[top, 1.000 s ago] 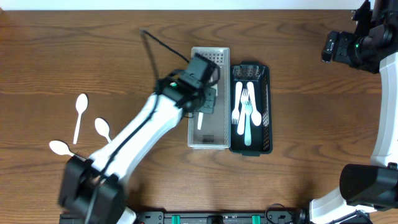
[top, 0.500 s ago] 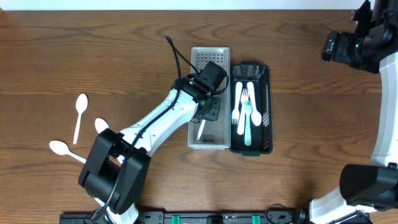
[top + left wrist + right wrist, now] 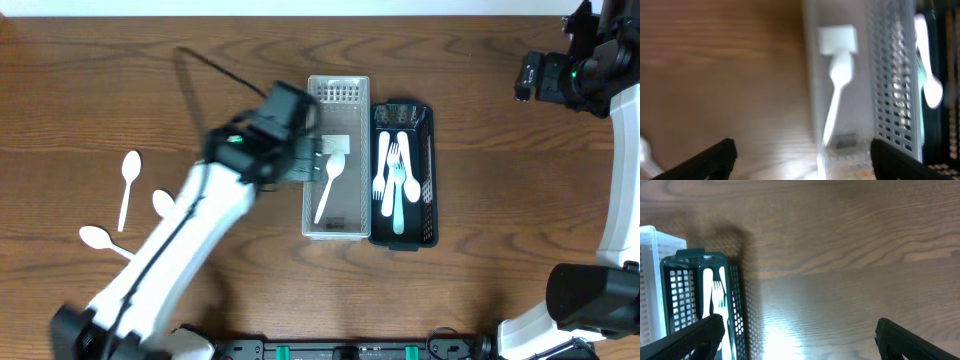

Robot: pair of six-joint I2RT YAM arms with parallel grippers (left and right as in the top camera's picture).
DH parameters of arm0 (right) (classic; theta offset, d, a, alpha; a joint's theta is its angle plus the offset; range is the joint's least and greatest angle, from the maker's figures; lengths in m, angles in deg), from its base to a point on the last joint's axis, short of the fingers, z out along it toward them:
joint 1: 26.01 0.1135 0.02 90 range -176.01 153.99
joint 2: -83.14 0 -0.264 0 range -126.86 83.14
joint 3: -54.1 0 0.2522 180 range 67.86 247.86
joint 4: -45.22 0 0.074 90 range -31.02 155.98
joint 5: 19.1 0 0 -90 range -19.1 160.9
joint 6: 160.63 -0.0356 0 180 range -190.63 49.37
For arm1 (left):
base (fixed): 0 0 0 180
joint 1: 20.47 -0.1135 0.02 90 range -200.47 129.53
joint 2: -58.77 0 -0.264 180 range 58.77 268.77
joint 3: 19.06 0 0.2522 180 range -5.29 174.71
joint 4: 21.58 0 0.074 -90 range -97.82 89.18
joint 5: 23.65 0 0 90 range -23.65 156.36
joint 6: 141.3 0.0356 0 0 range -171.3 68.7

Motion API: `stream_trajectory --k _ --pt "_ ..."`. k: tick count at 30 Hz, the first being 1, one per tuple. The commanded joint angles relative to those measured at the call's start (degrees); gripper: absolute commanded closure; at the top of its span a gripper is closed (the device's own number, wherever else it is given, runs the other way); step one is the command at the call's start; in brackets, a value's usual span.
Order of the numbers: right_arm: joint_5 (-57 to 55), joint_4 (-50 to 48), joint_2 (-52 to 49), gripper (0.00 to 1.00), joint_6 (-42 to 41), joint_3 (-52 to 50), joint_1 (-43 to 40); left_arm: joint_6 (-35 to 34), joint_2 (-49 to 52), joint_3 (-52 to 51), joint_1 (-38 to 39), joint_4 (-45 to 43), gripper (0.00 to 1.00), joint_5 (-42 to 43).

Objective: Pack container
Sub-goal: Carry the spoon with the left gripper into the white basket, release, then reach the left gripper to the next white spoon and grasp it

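in the clear perforated plastic basket (image 3: 338,92), found the white plastic spoon (image 3: 331,182) lying loose, left gripper (image 3: 802,148) spread wide and empty at the near wall; already well above that wall and swinging out to the nearest loose white spoon (image 3: 163,204) on the brown wooden table (image 3: 500,200).

— What does the scene rest on?
— A dark brown wooden table (image 3: 500,200) with wavy grain fills the view.
— And its edges?
— A pale strip (image 3: 150,6) runs along the far side, a black rail (image 3: 350,350) along the near one. Light glares off the wood.
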Motion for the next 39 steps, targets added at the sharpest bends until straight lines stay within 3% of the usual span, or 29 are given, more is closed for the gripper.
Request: stream_trajectory --k 1,7,13,17,24,39 --pt "0.35 0.48 -1.33 0.01 2.23 -0.42 -0.17 0.33 -4.74 1.25 -6.78 3.85 0.09 -1.77" --pt "0.37 1.33 -1.79 0.01 2.27 -0.76 -0.17 -6.21 -7.21 0.81 -22.1 11.21 0.0 -1.66" --pt "0.37 1.51 -2.47 0.01 2.67 -1.14 -0.17 -16.52 -6.8 -5.92 -31.04 9.75 0.02 -1.05" --pt "0.37 2.1 -3.17 0.01 2.62 -1.14 -0.15 -21.18 -6.8 -13.62 -33.38 5.03 0.02 -1.03" --pt "0.42 3.17 -3.26 0.01 2.58 -1.16 -0.15 -21.03 -6.8 -22.29 -34.95 0.13 0.02 -1.05" --pt "0.39 6.86 -3.26 0.01 2.6 -1.16 -0.15 -20.9 -6.36 -26.05 -37.66 -0.96 0.02 -1.07"
